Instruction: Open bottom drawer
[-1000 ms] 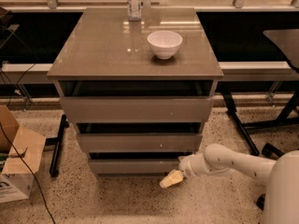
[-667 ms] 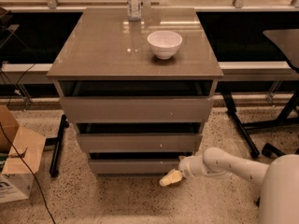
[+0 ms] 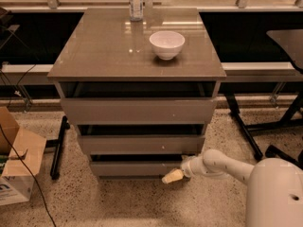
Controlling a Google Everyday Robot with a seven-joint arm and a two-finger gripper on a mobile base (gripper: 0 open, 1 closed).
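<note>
The bottom drawer is the lowest of three glossy grey-taupe fronts in the cabinet, with a dark gap above it. The middle drawer front and the wider top drawer front sit above it. My gripper, with cream-coloured fingertips, is at the end of my white arm and sits at the bottom drawer's right end, just in front of its lower right corner, close to the floor.
A white bowl and a bottle stand on the cabinet top. A cardboard box sits on the floor at the left. Black table legs stand to the right, and a black stand leg to the left.
My arm and gripper have stayed at the bottom drawer's right corner but the gripper has moved down and the arm has swung left. The drawer front shows no clear movement.
</note>
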